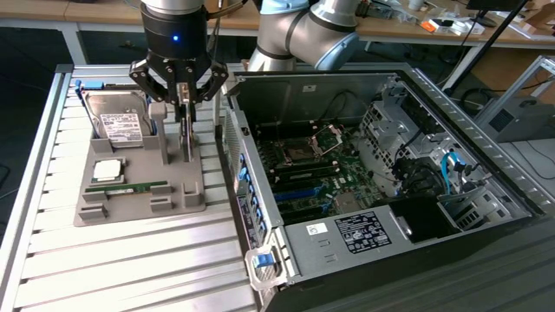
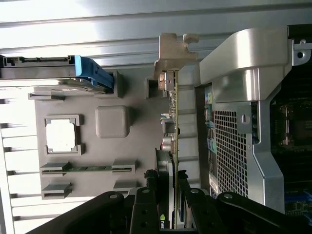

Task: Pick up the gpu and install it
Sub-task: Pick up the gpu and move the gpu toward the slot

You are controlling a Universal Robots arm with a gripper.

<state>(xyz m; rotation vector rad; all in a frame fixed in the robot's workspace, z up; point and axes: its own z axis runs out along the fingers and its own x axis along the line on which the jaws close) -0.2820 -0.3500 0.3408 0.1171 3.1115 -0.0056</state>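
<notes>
Observed: the arm's fingers point(image 1: 165, 81) are lowered over a grey tray point(image 1: 139, 209) on the slatted metal counter point(image 1: 130, 266) and are closed against the upper edge of the gpu point(image 1: 188, 136), which stands edge-on in the tray. A hard drive point(image 1: 117, 120), a processor chip point(image 1: 108, 170) and a green memory stick point(image 1: 130, 188) also sit in the tray. An open computer case point(image 1: 433, 117) lies just beside it, at the exterior view's right.
</notes>
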